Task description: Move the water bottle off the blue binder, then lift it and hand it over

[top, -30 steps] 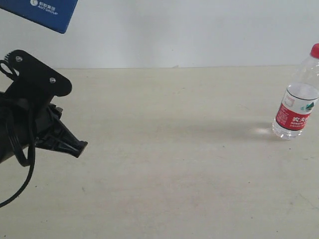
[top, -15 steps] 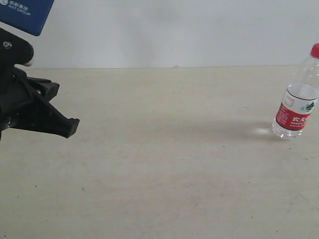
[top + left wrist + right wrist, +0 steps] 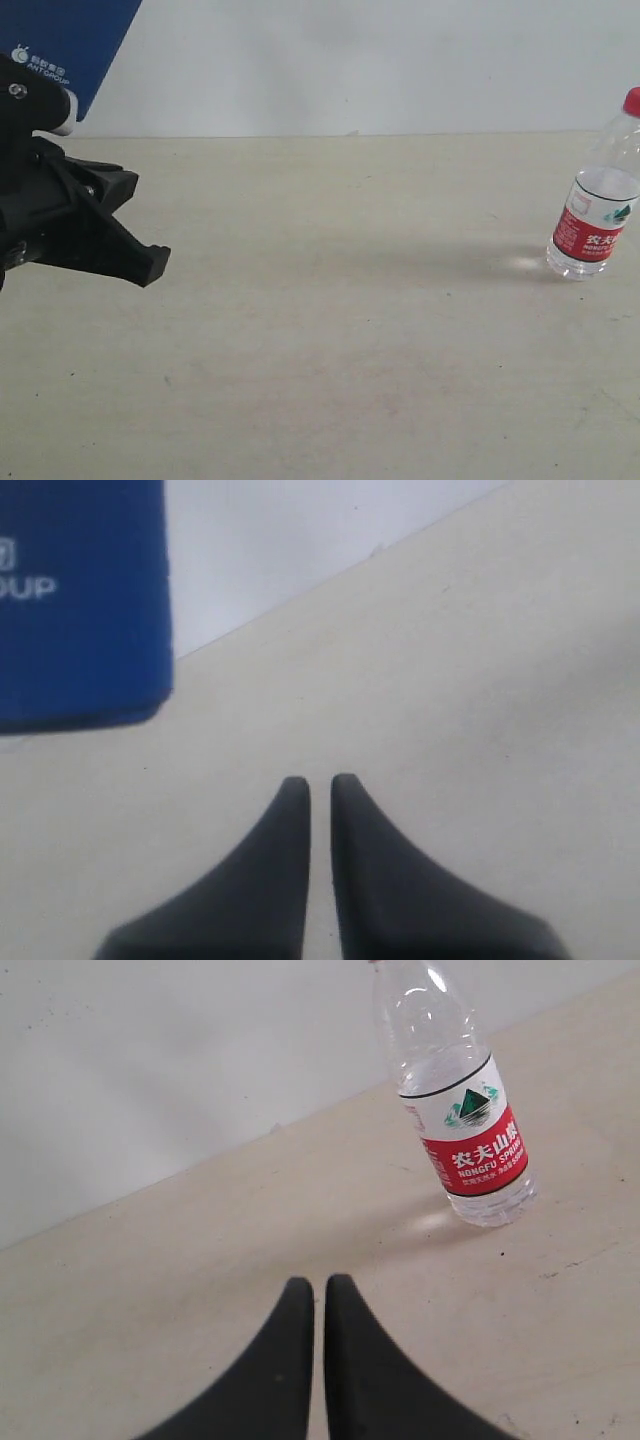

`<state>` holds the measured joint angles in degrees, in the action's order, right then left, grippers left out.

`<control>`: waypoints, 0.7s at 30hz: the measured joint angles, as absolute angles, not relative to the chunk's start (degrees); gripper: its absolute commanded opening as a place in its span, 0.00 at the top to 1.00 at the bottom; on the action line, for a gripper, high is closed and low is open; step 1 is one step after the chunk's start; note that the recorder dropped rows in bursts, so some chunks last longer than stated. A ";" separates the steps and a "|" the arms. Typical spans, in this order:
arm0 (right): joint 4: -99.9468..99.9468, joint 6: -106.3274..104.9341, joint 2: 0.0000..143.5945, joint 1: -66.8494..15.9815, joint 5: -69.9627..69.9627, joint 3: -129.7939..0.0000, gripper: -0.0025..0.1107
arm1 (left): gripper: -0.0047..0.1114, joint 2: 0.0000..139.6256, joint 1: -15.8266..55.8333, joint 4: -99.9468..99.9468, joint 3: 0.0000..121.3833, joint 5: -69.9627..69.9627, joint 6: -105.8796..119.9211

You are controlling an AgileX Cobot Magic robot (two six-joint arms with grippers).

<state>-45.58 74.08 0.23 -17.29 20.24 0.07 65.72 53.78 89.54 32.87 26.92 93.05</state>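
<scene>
Beige tabletop (image 3: 350, 340) meets a white wall (image 3: 380, 60). At far right the water bottle (image 3: 592, 215) stands upright on the tabletop, well apart from the blue binder (image 3: 70, 40), which shows at upper left above the left gripper (image 3: 152, 264). That gripper's fingers are closed and empty. The right gripper (image 3: 318, 1282) is likewise closed, holds nothing and sits near the bottle.

Open tabletop (image 3: 350, 320) centre, water bottle (image 3: 592, 215) right, blue binder (image 3: 75, 35) left
</scene>
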 measured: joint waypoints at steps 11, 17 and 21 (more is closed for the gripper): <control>-45.58 74.08 0.23 -17.29 20.24 0.07 0.98 | 0.91 65.72 53.68 89.54 32.87 28.03 93.05; -45.58 74.08 0.23 -17.29 20.24 0.07 0.98 | 0.91 65.49 53.15 89.54 32.87 29.79 93.05; -45.58 74.08 0.23 -17.29 20.24 0.07 0.98 | 0.91 61.44 47.85 89.54 32.87 20.84 94.63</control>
<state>-45.58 74.08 0.23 -17.29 20.24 0.07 61.44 47.85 89.54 32.87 20.84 94.63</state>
